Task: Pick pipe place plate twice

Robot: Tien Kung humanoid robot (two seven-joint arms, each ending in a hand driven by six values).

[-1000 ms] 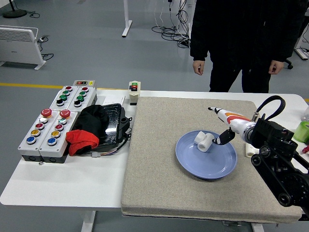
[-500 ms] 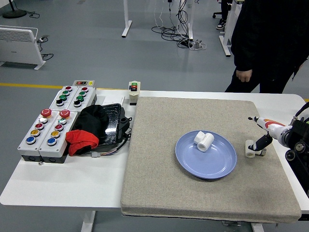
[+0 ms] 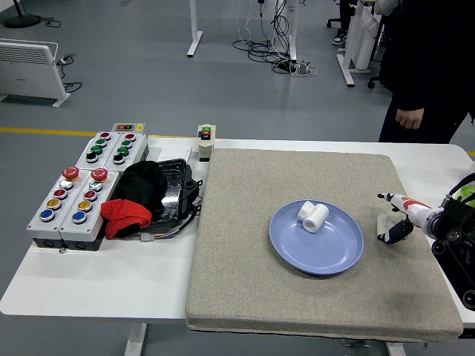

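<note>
A white pipe fitting point(image 3: 313, 216) lies on the blue plate point(image 3: 334, 256) in the middle of the grey mat. A second white pipe piece point(image 3: 384, 222) stands on the mat just right of the plate. My right hand point(image 3: 390, 216) comes in from the right edge and is at this piece. Its white index finger stretches out above the piece and the dark thumb sits below it. The fingers are spread and do not clearly close on it. My left arm is out of sight.
A person stands at the far right of the table, one hand point(image 3: 410, 117) hanging by the edge. Button boxes point(image 3: 82, 193), a black and red cloth point(image 3: 137, 196) and a small switch box point(image 3: 205, 141) sit at the left. A green object point(image 3: 467, 193) is at the right edge.
My right hand withdrew from the plate to the right, leaving one fitting there, and now sits around the second pipe piece. The person has stepped to the right.
</note>
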